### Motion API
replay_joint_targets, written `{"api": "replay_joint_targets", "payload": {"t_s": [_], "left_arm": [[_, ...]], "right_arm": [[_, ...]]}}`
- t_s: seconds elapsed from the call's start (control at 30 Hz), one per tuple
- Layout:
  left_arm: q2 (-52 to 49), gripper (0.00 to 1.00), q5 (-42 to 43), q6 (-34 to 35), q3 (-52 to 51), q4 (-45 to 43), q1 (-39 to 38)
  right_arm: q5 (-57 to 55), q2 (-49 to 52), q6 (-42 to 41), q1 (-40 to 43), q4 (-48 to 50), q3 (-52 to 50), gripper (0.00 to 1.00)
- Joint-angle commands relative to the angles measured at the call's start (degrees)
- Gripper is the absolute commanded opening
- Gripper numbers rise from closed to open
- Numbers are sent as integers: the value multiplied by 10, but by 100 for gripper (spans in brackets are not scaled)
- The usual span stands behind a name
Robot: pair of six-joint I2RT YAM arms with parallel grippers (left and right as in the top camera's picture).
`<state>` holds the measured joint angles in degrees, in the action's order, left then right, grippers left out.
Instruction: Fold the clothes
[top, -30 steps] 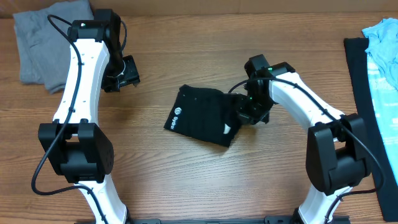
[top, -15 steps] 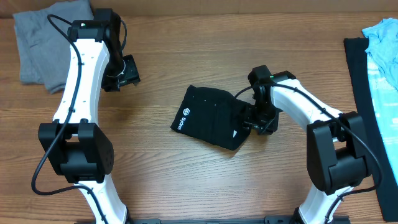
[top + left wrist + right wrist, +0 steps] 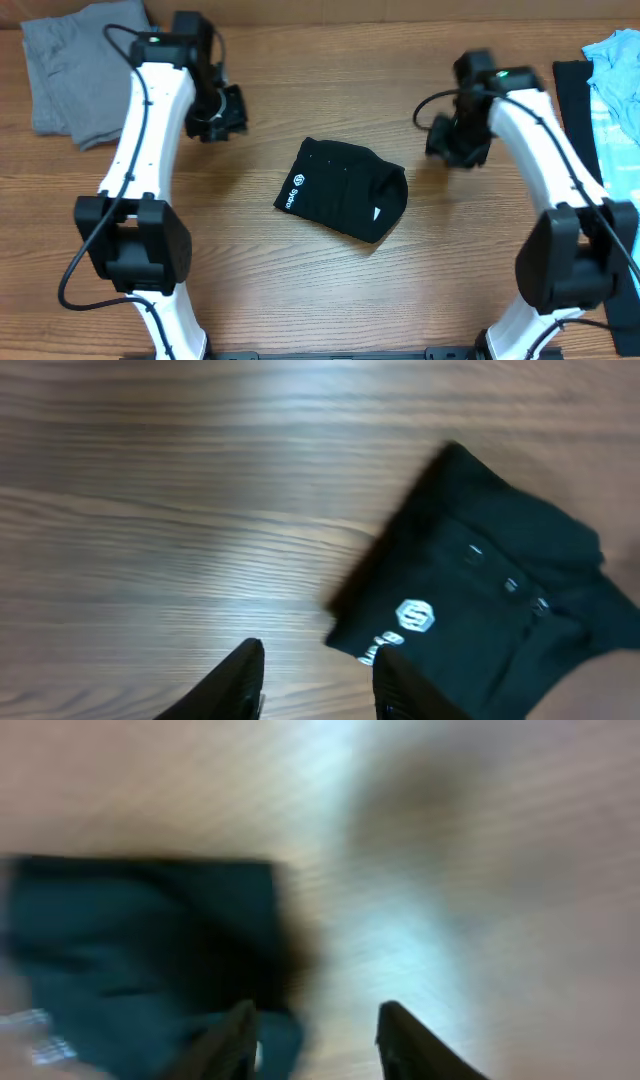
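The black T-shirt (image 3: 342, 189) lies folded into a small bundle in the middle of the table, its white round logo (image 3: 296, 182) at the left end. In the left wrist view the black T-shirt (image 3: 490, 590) fills the lower right, logo up. My left gripper (image 3: 222, 112) hangs up and left of it, open, with only bare wood between its fingers (image 3: 236, 685). My right gripper (image 3: 455, 140) is raised to the right of the bundle, open and empty. Its wrist view is blurred, with the black T-shirt (image 3: 130, 950) at the left.
A folded grey garment (image 3: 70, 70) lies at the back left corner. At the right edge lie a dark cloth (image 3: 590, 160) and a light blue garment (image 3: 615, 70). Wooden tabletop (image 3: 330, 290) surrounds the bundle.
My right gripper let go of the bundle's right edge and swung up and away to the right. The left arm shifted slightly right. The bundle settled a little to the right.
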<state>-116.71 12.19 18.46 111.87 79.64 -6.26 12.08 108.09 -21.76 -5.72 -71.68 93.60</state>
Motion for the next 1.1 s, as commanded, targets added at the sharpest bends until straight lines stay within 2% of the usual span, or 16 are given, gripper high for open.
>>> {"api": "replay_joint_targets", "payload": {"t_s": [0.0,0.13,0.17,0.27,0.4,0.7,0.83,0.93,0.97,1.03,1.07], "left_arm": [[-3,37,23,-10,-3,-6,-41],[-3,27,30,-7,-29,-43,-83],[-3,15,49,-2,-53,-68,-101],[-3,5,104,-2,-102,-115,-126],[-3,4,145,0,-160,-163,-152],[-3,4,161,0,-273,-214,-179],[-3,10,144,-3,-320,-219,-174],[-3,14,120,-2,-356,-229,-172],[-3,13,112,-2,-367,-232,-172],[-3,4,102,-2,-376,-230,-172],[-3,4,98,-3,-376,-227,-172]], "right_arm": [[155,-19,85,-3,34,15,46],[169,-2,85,-12,85,-8,43],[202,12,85,-14,110,-18,34],[281,49,88,-14,140,-31,24],[352,105,113,-15,141,-36,15],[361,190,126,-22,127,-36,13],[288,202,96,-21,120,-36,10],[207,202,57,-21,122,-35,4],[180,202,43,-20,122,-35,4],[152,202,35,-20,120,-35,4],[148,200,35,-20,118,-33,4]]}}
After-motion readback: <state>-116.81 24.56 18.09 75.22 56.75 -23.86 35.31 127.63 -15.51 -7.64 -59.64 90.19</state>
